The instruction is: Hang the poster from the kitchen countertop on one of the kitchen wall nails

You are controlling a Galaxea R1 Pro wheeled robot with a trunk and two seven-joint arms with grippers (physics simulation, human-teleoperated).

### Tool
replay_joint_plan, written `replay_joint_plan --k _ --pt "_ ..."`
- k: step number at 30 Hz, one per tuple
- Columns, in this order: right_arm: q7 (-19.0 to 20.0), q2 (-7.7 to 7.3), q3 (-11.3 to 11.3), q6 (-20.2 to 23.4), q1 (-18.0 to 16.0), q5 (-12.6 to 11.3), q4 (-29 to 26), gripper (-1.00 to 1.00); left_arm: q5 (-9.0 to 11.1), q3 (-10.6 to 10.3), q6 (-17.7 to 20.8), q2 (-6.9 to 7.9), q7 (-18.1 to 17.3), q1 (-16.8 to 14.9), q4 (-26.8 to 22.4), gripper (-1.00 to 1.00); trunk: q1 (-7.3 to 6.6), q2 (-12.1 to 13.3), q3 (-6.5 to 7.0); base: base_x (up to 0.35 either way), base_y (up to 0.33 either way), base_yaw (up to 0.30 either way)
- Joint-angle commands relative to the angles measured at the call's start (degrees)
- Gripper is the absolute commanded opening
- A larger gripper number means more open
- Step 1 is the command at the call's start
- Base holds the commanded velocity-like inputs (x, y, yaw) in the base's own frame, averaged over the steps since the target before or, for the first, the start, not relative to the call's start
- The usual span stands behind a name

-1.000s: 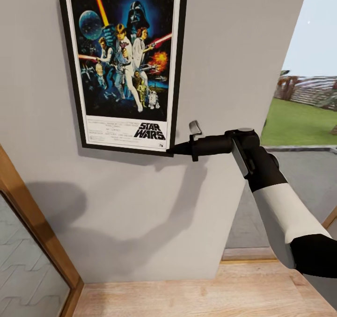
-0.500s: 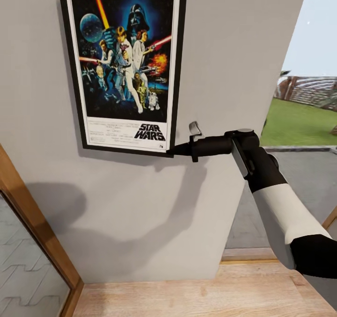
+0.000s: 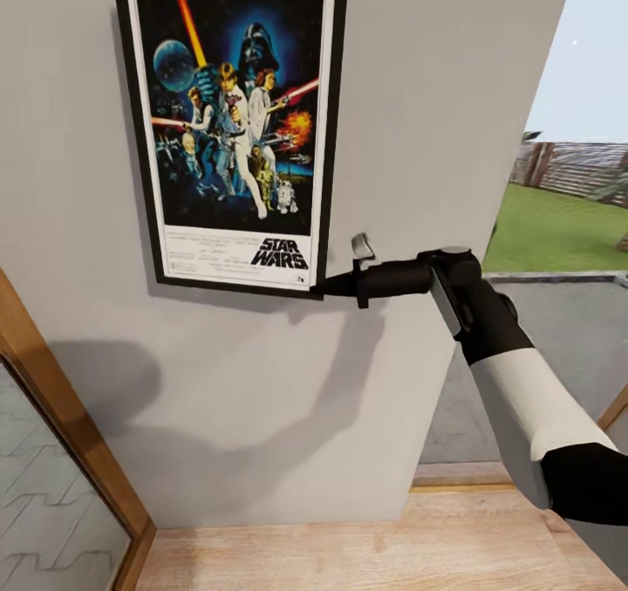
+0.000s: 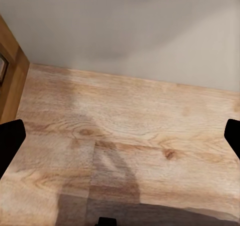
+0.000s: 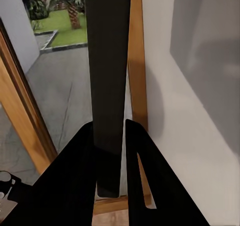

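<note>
The Star Wars poster (image 3: 231, 133) is held just in front of the grey wall (image 3: 427, 94), upright, with its black frame and white border showing. My right gripper (image 3: 321, 288) is shut on the poster's lower right corner, the arm reaching in from the right. In the right wrist view the poster (image 5: 107, 61) appears edge-on as a dark strip clamped between the black fingers (image 5: 80, 176). My left gripper (image 4: 120, 141) hangs open over the wooden floor (image 4: 130, 121), empty. The kitchen countertop is out of view, and I can make out no wall nail.
A wooden door frame (image 3: 70, 434) with a glass pane runs along the lower left. Light wooden floor (image 3: 392, 547) lies below the wall. To the right, an opening looks out on pavement and a lawn (image 3: 558, 225).
The poster and my right gripper have moved slightly down; the frame's top edge now shows. The grip on the corner is unchanged.
</note>
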Motion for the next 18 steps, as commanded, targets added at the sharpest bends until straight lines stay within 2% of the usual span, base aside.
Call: replay_joint_plan --k 1,18 --pt "0.0 -0.07 0.2 0.7 0.0 -0.5 0.0 -1.0 0.5 0.1 0.1 -0.01 -0.4 0.0 0.0 1.0 0.04 -0.1 -0.11 0.0 0.0 0.0" --pt "0.0 -0.07 0.2 -2.5 0.9 -0.5 1.4 -1.0 0.5 0.2 0.0 -0.01 -0.4 0.0 0.0 1.0 0.04 -0.1 -0.11 0.0 0.0 0.0"
